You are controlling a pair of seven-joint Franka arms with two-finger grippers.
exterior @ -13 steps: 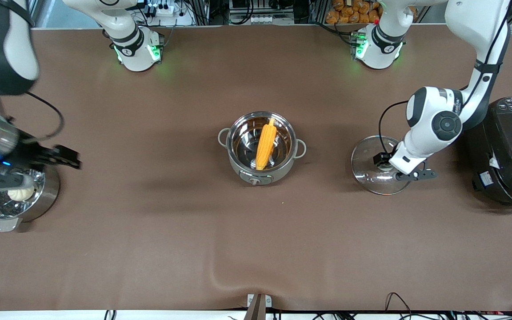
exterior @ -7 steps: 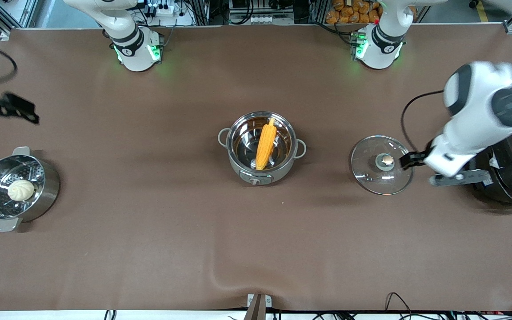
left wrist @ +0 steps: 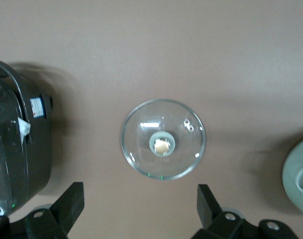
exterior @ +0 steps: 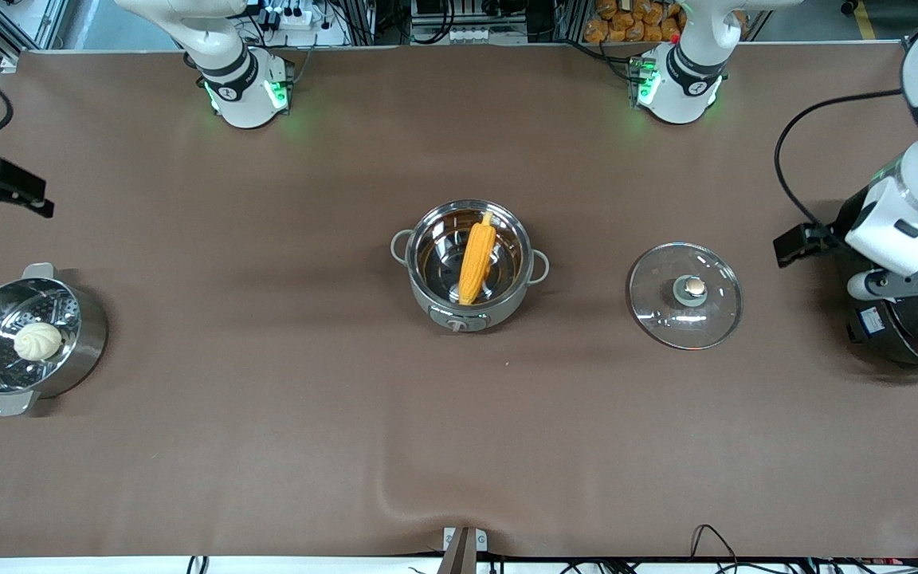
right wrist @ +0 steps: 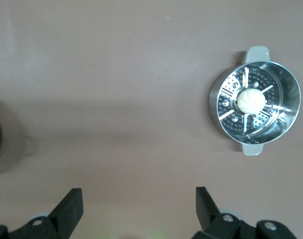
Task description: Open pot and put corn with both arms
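One yellow-orange tapered corn cob (exterior: pixel 476 259) lies inside the lidless grey steel pot (exterior: pixel 469 265) mid-table. It looks stiff, light, and best pinched mid-length. Left tool (left wrist: pixel 140 211) hangs released over the glass lid; right tool (right wrist: pixel 139 211) hangs released above bare table (exterior: pixel 268 414).

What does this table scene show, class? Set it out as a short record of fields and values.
pot: open, mid-table
corn: lying in the pot, tilted against its wall
glass lid: flat on the table, beside the pot toward the left arm's end
steamer pot: holds a white bun, toward the right arm's end
black cooker: beside the lid, at the table's edge
left gripper: open, empty, above the lid
right gripper: open, empty, over bare table
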